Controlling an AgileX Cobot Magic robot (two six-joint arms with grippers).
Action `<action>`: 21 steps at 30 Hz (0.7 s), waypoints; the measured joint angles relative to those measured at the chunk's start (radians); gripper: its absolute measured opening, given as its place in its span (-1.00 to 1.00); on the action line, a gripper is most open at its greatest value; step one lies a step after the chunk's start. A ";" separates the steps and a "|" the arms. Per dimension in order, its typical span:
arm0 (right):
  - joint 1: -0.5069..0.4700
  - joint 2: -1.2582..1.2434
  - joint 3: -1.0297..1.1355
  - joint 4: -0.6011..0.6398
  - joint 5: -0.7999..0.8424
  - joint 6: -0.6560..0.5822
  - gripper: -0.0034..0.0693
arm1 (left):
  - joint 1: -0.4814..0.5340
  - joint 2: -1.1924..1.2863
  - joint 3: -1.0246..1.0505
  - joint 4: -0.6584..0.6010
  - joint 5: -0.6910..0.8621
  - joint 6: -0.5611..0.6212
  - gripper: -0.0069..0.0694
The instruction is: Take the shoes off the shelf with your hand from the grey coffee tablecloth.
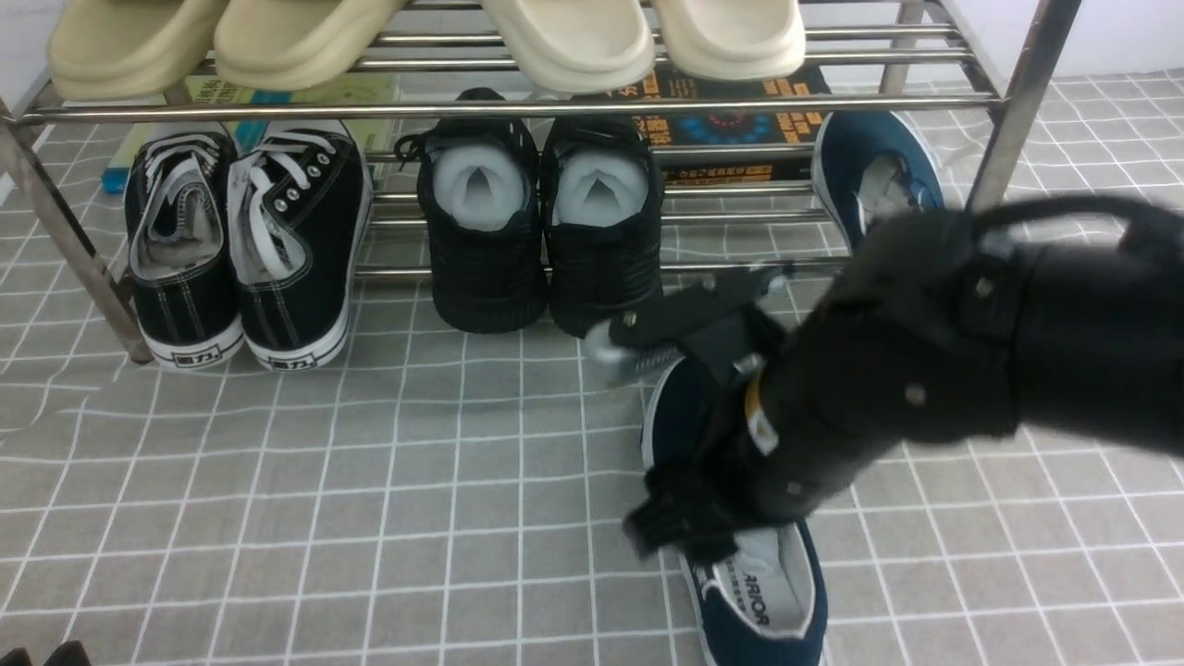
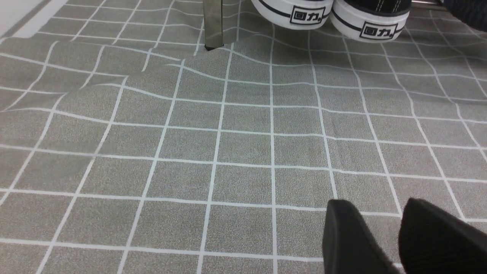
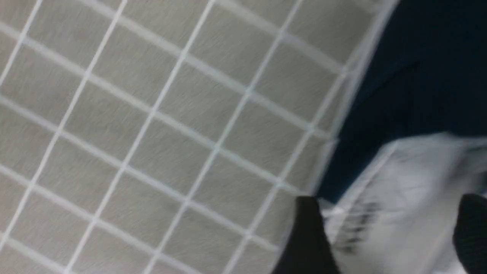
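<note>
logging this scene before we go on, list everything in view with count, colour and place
navy slip-on shoes: 2, navy with white edging, one on the cloth, one at the rack's right end
lace-up sneakers: 2, black with white laces, left end of rack
stuffed shoes: 2, black with white stuffing, middle of rack
clogs: 4, cream, upper part of rack
boxes or books: at least 2, one dark, one yellow-green and blue, behind the shoes
shoe rack: 1, shiny metal, far side
tablecloth: 1, grey with white grid, under everything
right arm and gripper: 1, black, open over the near slip-on
left gripper: 1, black, over the cloth
</note>
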 joint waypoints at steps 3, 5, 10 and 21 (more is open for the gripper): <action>-0.055 -0.007 -0.068 -0.087 0.057 0.000 0.61 | 0.000 0.000 0.000 0.000 0.000 0.000 -0.19; -0.134 -0.010 -0.110 -0.178 0.041 0.000 0.63 | 0.000 0.000 0.000 0.000 0.000 0.000 -0.19; -0.263 0.008 -0.114 -0.240 -0.084 0.001 0.56 | 0.000 0.000 0.000 0.001 0.000 0.000 -0.19; -0.420 0.182 -0.115 -0.271 -0.291 0.001 0.39 | 0.000 0.000 0.000 0.001 0.000 0.000 -0.19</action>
